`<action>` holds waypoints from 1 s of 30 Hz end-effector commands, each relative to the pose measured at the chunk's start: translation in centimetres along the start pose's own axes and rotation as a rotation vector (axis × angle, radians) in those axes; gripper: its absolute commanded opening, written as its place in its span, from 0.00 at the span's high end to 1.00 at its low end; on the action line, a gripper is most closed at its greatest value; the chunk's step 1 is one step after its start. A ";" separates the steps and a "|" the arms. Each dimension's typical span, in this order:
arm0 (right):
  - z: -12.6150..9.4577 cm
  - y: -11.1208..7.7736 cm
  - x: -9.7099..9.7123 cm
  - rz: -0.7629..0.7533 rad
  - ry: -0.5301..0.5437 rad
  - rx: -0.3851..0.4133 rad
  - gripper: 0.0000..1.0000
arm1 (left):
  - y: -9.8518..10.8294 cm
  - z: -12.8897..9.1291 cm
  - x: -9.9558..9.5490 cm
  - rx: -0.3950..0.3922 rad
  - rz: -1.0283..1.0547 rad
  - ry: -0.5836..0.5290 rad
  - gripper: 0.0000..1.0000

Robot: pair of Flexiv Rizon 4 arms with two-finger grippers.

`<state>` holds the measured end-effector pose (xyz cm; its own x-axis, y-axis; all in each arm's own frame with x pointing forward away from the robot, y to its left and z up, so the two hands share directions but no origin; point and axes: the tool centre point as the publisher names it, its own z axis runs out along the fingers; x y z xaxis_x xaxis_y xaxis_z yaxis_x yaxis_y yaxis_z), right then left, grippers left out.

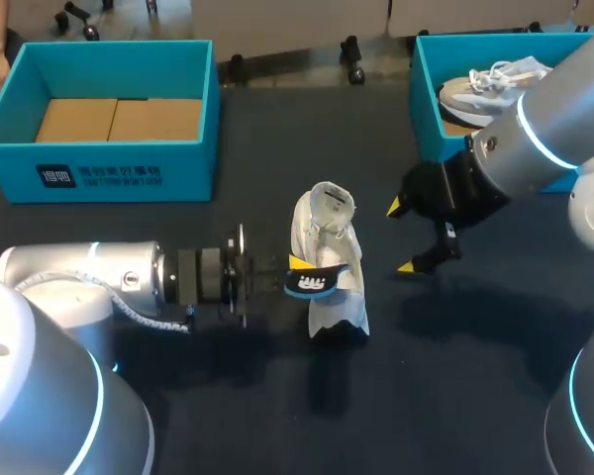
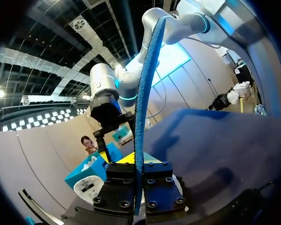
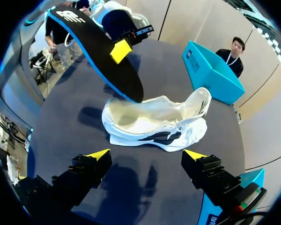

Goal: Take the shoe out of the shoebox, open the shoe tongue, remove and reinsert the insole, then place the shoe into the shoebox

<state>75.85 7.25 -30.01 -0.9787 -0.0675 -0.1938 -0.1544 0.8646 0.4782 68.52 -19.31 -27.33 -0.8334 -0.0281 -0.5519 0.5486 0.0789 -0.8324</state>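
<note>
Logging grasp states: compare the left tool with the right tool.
The left tool is shut on the blue-edged insole; the right tool is open and holds nothing. The left tool comes in level beside the shoe, while the right tool angles down toward it from the other side. Both have yellow tips.

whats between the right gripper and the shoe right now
Nothing but bare dark table lies between the open right gripper and the shoe; the right wrist view shows it best, and the head view agrees.
</note>
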 end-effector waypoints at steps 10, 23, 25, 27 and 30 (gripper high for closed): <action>0.0 0.0 0.1 0.000 -0.001 -0.001 0.00 | 1.1 0.5 0.2 -0.042 0.009 -0.020 1.00; 0.0 0.0 0.1 0.000 -0.001 -0.001 0.00 | 0.8 0.0 0.1 -0.049 -0.004 -0.025 1.00; 0.0 0.0 0.1 0.000 -0.001 -0.001 0.00 | 0.5 0.0 0.1 -0.044 -0.006 -0.025 1.00; 0.0 0.0 0.1 0.000 -0.001 -0.001 0.00 | 0.3 0.0 0.0 -0.038 -0.006 -0.025 1.00; 0.0 0.0 0.1 0.000 -0.001 -0.001 0.00 | -0.2 -0.1 0.0 -0.023 -0.003 -0.023 1.00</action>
<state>75.84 7.25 -30.01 -0.9787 -0.0675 -0.1939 -0.1544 0.8646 0.4782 68.56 -19.56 -27.42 -0.8329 -0.0550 -0.5507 0.5439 0.1029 -0.8328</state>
